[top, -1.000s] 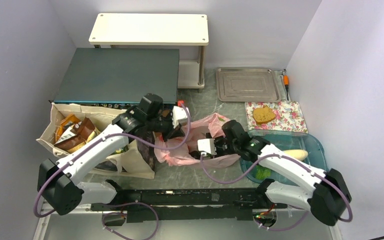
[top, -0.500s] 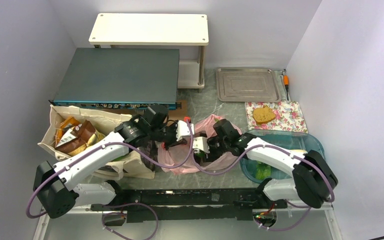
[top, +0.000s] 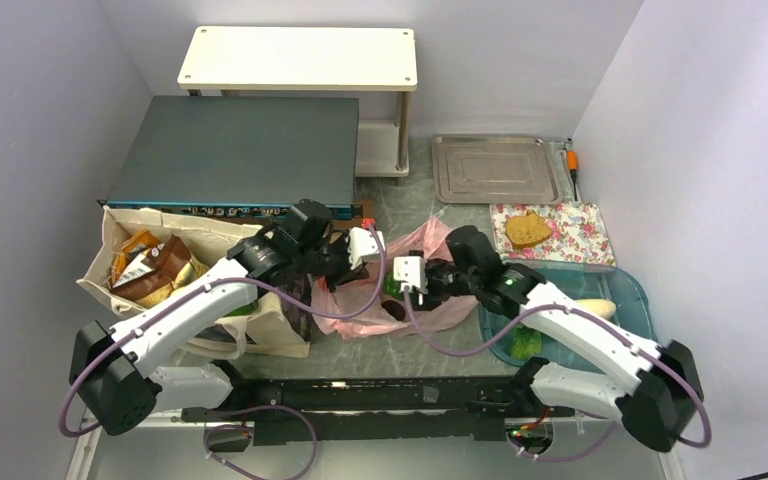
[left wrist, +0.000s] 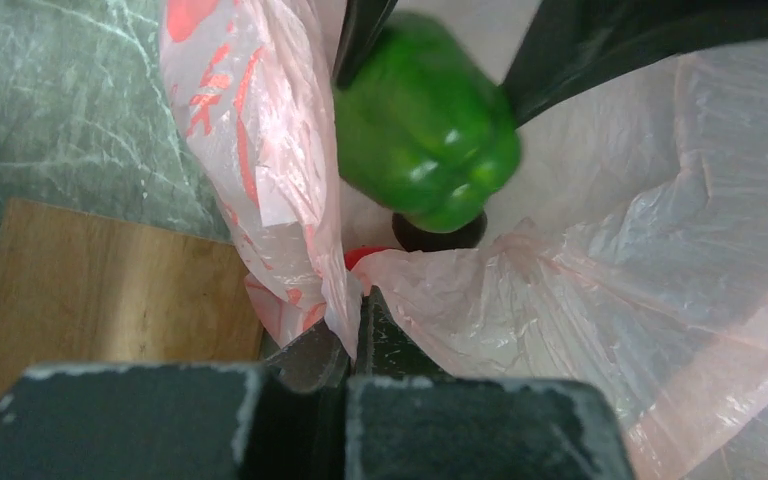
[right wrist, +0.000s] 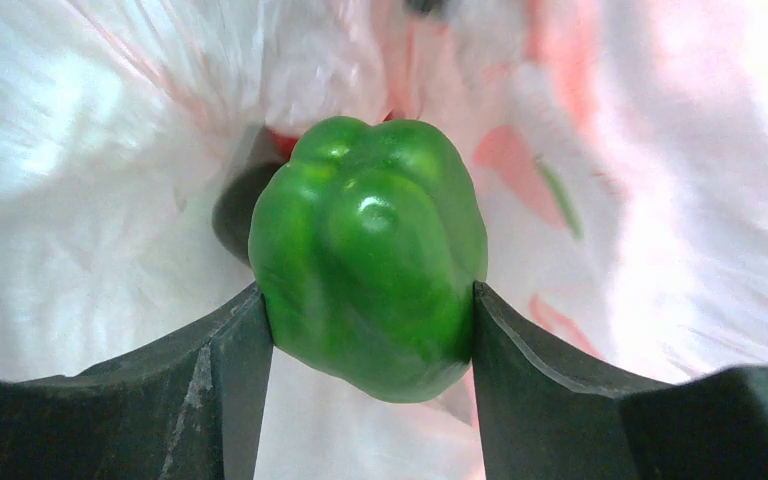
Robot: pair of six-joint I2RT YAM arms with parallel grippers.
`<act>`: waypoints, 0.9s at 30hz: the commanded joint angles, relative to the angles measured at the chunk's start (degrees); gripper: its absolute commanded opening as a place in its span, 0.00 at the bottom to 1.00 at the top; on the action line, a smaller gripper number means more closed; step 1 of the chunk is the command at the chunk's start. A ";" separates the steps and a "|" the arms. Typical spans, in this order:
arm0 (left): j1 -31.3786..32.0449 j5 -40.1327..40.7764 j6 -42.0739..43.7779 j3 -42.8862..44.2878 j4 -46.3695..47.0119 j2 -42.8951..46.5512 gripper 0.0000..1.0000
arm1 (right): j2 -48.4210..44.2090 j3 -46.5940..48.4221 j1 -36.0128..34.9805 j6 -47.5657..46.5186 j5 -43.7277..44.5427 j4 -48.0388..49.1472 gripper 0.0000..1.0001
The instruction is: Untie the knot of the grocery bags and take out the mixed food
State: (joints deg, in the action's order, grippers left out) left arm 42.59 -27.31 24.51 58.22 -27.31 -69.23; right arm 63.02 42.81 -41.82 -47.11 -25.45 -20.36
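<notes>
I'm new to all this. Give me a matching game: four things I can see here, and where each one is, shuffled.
1 green pepper
2 pink plastic bag
3 bread slice
4 white radish

A on the floral cloth
B in the blue tray
C pinched by the left end effector
D gripped by the right end effector

Pairs: 1-D, 2-C, 3-A, 4-B.

Both arms are reaching inward from their bases, wrists nearly meeting. The left arm [top: 190, 305] is stretching up and to the right, and the left gripper [left wrist: 353, 318] is pinching tight on a fold of the bag [left wrist: 580, 250]. The right arm [top: 580, 325] is bending at the elbow and pointing left, and the right gripper [right wrist: 370, 310] is clasping the pepper [right wrist: 370, 250] between both fingers.
</notes>
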 commanded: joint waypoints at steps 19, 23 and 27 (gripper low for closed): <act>-2.97 -2.80 -5.81 6.50 0.06 -4.19 0.00 | -15.60 25.98 1.53 32.75 4.76 -9.09 0.11; -2.98 -2.77 -4.67 7.65 -0.75 -4.18 0.00 | -18.70 26.89 13.76 34.68 6.72 -14.46 0.11; -3.01 -3.09 -3.81 7.95 -1.23 -4.15 0.00 | -19.09 28.70 21.11 34.17 10.47 -24.26 0.12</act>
State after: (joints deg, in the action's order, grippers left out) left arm 39.81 -28.67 19.40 63.77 -28.21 -73.58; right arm 44.45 68.58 -25.26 -14.90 -20.75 -34.35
